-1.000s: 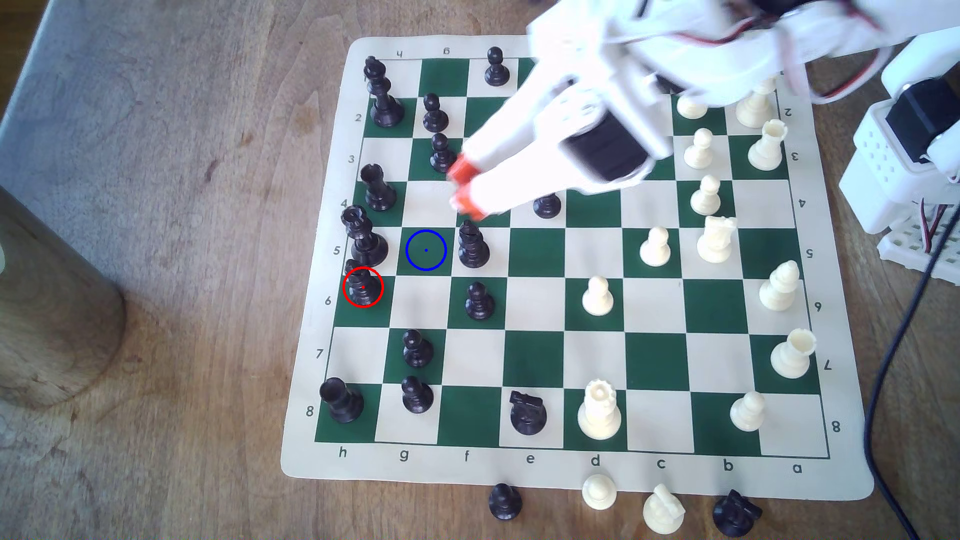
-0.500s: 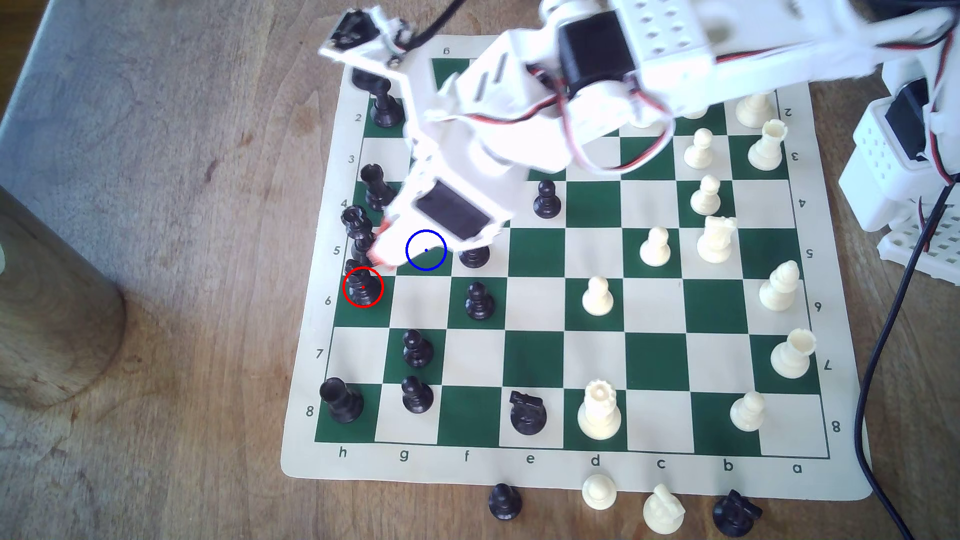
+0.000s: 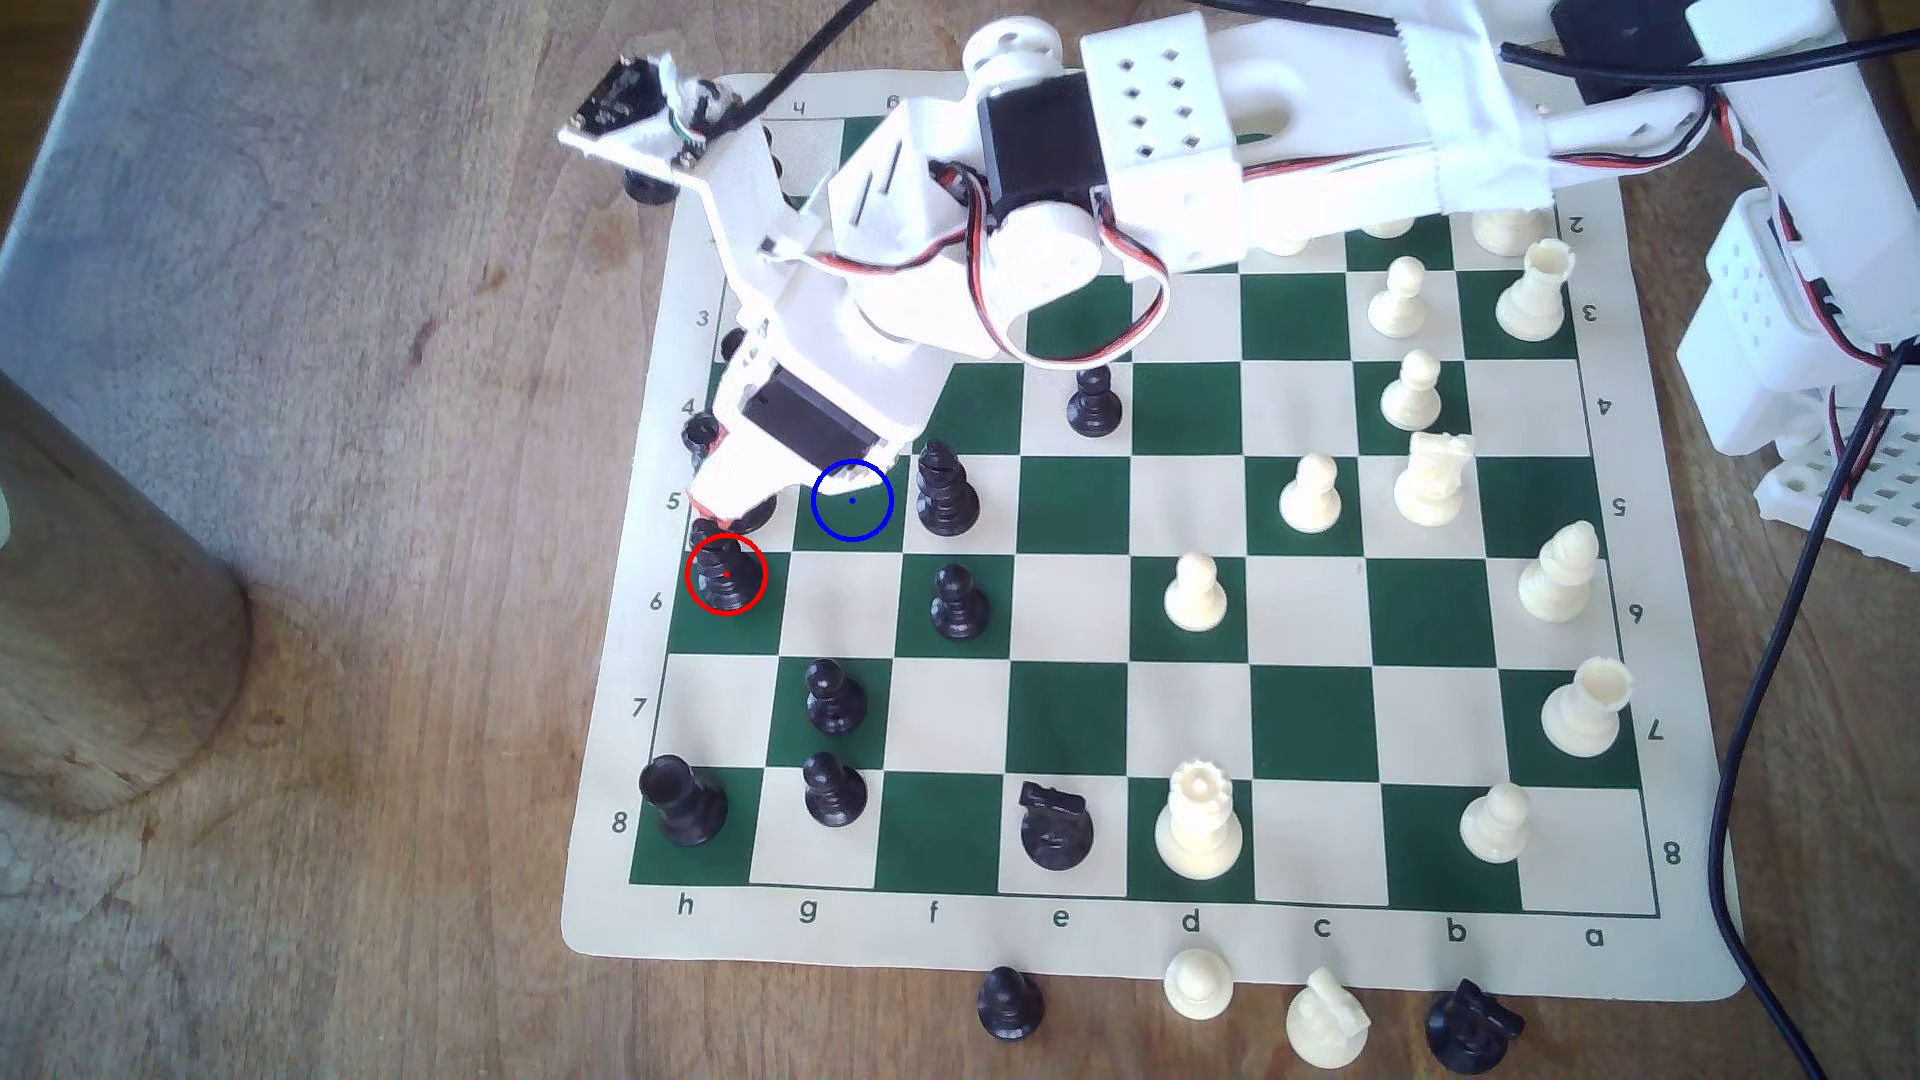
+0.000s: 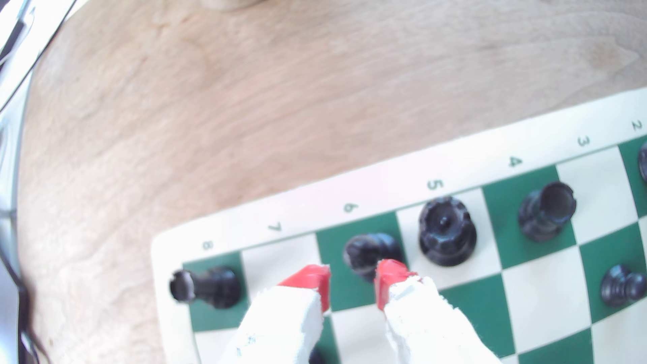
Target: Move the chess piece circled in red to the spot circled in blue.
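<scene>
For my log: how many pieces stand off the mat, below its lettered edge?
4, from the exterior view's left: black pawn, white pawn, white knight, black knight. None looks hidden.

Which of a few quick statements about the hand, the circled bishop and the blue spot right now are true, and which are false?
1. The hand is open. True.
2. The bishop is lifted off the mat. False: it stands on the red-ringed green square by the 6 label.
3. The blue-ringed spot has no piece on it. True, though the arm overhangs part of it.
4. The bishop is gripped between the fingertips. False: the red tips sit just short of it, with a gap between them.
5. A crown-topped black piece stands on the square by the 5 label, next to the bishop's square. True.
</scene>
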### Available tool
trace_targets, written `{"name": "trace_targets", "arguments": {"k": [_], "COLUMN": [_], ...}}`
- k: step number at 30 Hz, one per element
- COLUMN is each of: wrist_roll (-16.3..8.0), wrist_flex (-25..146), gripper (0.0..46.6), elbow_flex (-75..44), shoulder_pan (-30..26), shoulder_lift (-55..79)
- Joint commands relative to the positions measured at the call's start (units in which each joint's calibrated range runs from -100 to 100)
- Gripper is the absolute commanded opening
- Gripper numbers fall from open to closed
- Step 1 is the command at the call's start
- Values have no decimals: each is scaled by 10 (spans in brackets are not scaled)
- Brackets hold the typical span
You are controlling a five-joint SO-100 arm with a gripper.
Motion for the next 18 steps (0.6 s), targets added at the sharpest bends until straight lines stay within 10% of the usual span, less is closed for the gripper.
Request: {"name": "trace_targets", "arguments": {"k": [1,18], "wrist_roll": [1,6], "wrist_flex": [1,-10], "gripper": [107,153], "elbow_flex": [-54,-87], "shoulder_pan": [-2,11], "shoulder_lift": [-16,45]}}
